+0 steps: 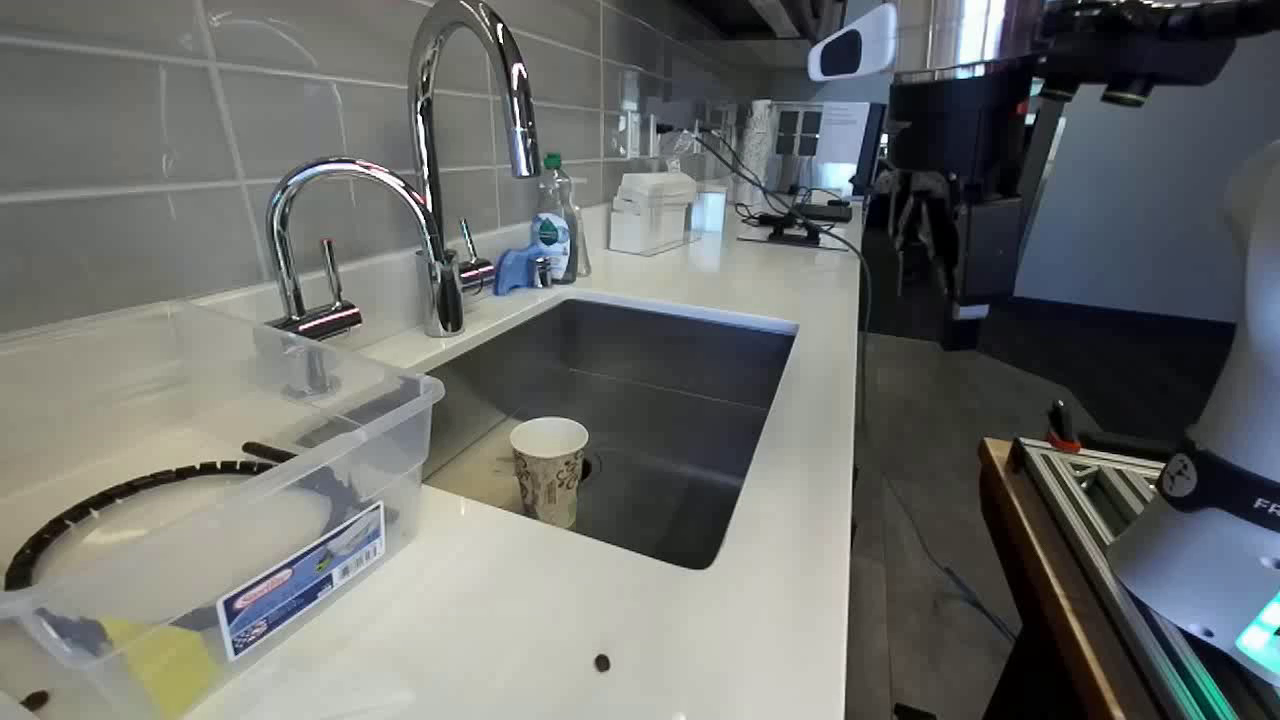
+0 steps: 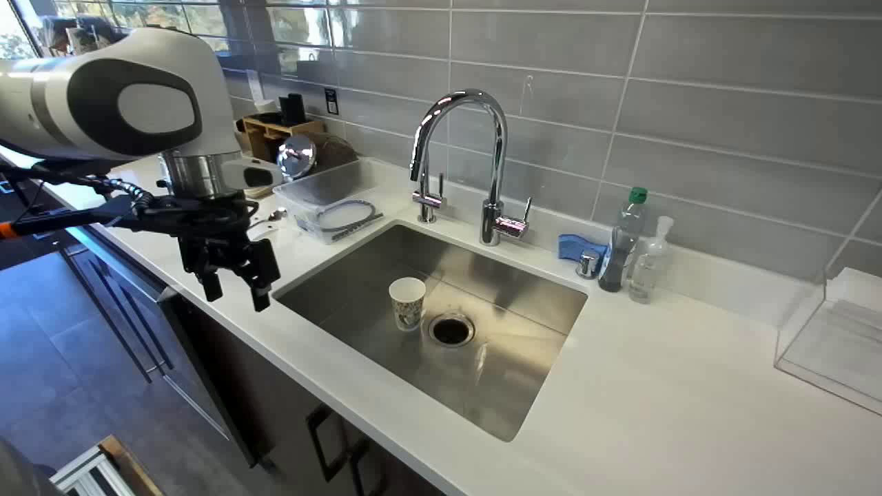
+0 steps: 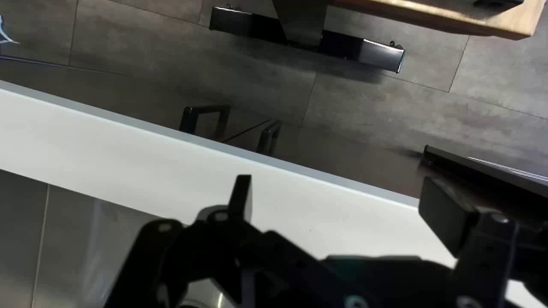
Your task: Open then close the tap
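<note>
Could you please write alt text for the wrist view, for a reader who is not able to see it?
An open black gripper, with nothing between its fingers, is seen against a white counter. Part of a steel sink shows at lower left. Past the counter's edge are two dark handles, a gray floor and, at the top, a wooden table edge.

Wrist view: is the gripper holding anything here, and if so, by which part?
Nothing is held. The gripper is open, its fingers apart, with the countertop showing through the gap between them.
</note>
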Controlling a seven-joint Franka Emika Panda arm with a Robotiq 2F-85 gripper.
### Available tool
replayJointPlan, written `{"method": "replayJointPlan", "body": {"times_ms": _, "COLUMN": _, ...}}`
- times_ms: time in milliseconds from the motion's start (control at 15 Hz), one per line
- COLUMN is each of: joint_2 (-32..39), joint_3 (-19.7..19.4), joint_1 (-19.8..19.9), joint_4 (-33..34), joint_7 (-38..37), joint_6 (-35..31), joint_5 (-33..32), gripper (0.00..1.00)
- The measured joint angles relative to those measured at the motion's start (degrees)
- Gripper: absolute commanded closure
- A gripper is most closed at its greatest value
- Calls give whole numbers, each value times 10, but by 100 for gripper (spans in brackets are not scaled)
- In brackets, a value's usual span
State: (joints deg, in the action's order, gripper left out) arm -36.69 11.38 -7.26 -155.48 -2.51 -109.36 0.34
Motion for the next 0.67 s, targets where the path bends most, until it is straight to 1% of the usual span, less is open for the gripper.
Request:
{"method": "replayJointPlan", "body": {"times_ms": 467, "joint_2": 0, "joint_3": 0, "joint_1": 0, "joint_4": 0, "joint_7": 0, "joint_6": 0, "joint_5": 0, "gripper": 0}}
{"method": "replayJointPlan", "body": {"times_ms": 533, "joint_2": 1, "joint_3": -1, "joint_1": 2, "joint_4": 0, "joint_7": -6, "joint_6": -11, "joint_5": -3, "gripper": 0}}
{"method": "replayJointPlan", "body": {"times_ms": 667, "joint_2": 3, "joint_3": -3, "joint_1": 21, "joint_4": 0, "joint_7": -31, "joint_6": -73, "joint_5": -38, "gripper": 0}}
